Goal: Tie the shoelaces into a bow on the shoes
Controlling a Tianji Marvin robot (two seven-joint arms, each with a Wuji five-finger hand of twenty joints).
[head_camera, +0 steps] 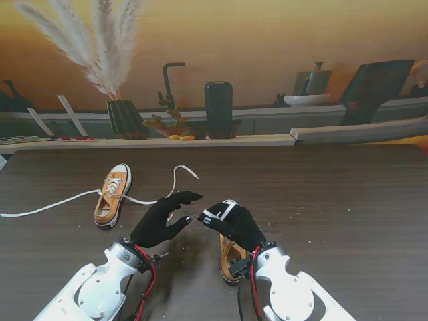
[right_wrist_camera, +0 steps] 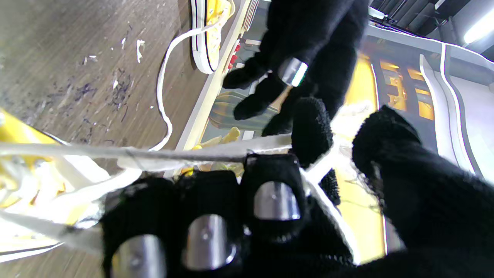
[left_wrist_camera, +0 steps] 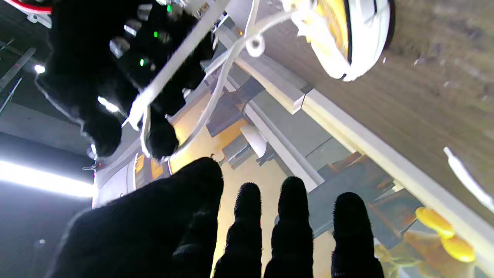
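A yellow sneaker [head_camera: 231, 259] lies close to me, mostly hidden under my right hand [head_camera: 235, 225]. That hand is shut on the sneaker's white lace [head_camera: 225, 210], which runs taut across its curled fingers [right_wrist_camera: 247, 200] to the shoe [right_wrist_camera: 15, 135]. My left hand [head_camera: 164, 218] hovers just left of it, open, its fingers [left_wrist_camera: 247, 224] spread and pointing at the right hand [left_wrist_camera: 115, 77], holding nothing. A second yellow sneaker [head_camera: 112, 195] lies farther off on the left, its loose laces [head_camera: 47, 206] trailing left and right over the table.
A raised ledge [head_camera: 200, 141] runs along the table's far edge, in front of a printed backdrop of a vase of pampas grass [head_camera: 126, 117], a black tap [head_camera: 167, 83] and a dark canister [head_camera: 219, 108]. Small white scraps [right_wrist_camera: 139, 44] dot the dark wooden table [head_camera: 334, 200].
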